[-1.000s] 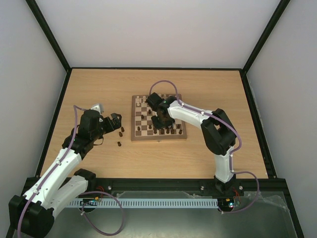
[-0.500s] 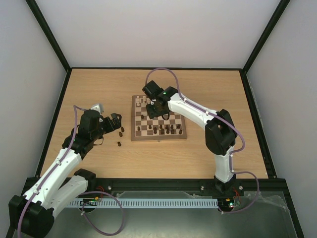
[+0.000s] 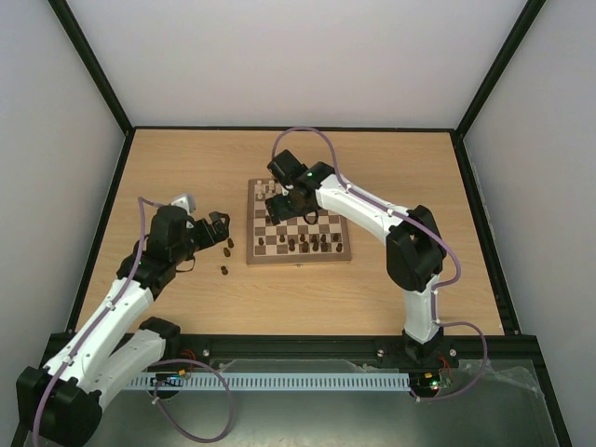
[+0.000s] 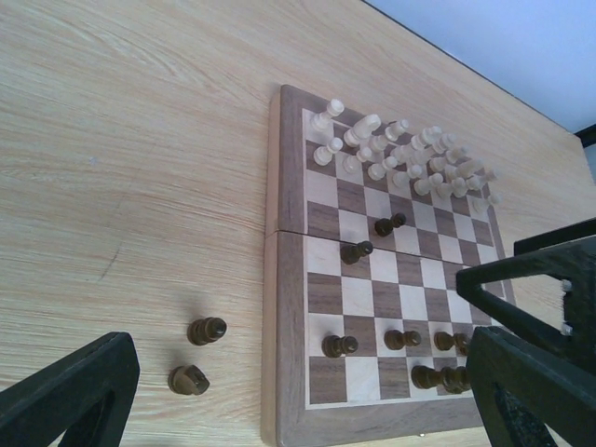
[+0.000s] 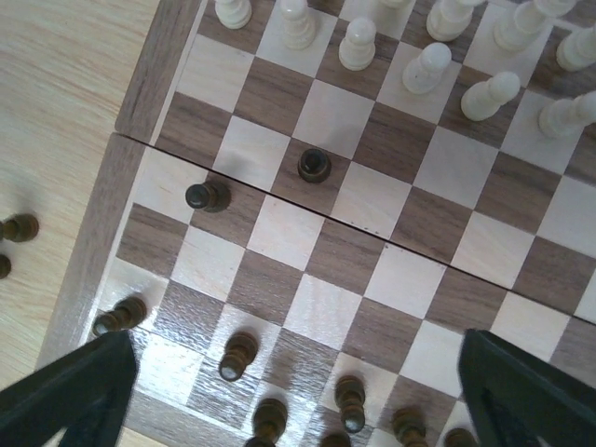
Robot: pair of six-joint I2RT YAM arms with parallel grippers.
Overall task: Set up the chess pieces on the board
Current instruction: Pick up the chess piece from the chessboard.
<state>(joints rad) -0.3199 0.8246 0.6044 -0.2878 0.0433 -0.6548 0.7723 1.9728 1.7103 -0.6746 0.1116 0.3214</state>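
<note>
We are seeing the right gripper (image 5: pixel 296 343) hanging wide open above the board (image 5: pixel 140 102), gripping nothing; the left gripper (image 4: pixel 298 346) is gaping open too, empty. Two dark chess pieces (image 5: pixel 315 165) are standing mid-board, pale ones are crowding the upper rows, and three dark ones are on the table (image 4: pixel 112 140) left of the board.

Middle rows of the board (image 5: pixel 410 270) lie open, save two stray dark pieces (image 5: pixel 315 165) standing there.
</note>
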